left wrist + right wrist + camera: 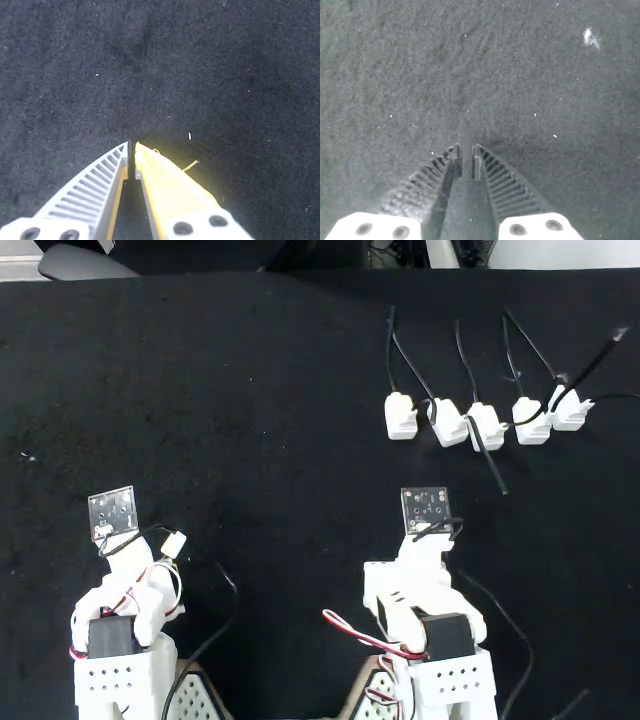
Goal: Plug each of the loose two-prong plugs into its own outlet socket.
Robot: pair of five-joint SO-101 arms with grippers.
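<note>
1. A big black cloth table (250,390) lies under everything.
2. The white right arm (420,590) stands at the near edge of the table. It has a small square board on top.
3. Five small white plastic plug blocks (490,422) sit in a row on the cloth, past the right arm and a bit off to its right side. They are well away from it.
4. Each block has a thin black cord (392,345) that runs off toward the far edge of the table, away from the right arm.
5. One more black cord (492,462) lies slanted across the middle block and points back toward the right arm.
6. The blocks are too small to tell which ones are plugs and which are sockets, or if any are pushed together.
7. The right gripper (467,155) points down at the bare cloth. Its two dark fingers are almost together, with a thin gap between the tips. Nothing is in the gap.
8. The white left arm (125,590) stands well off to the left of the right arm, at the same near edge.
9. The left gripper (131,149) also points down at bare cloth. Its pale grey finger (95,180) and its yellow finger (170,185) touch at the tips. They are closed and hold nothing.
</note>
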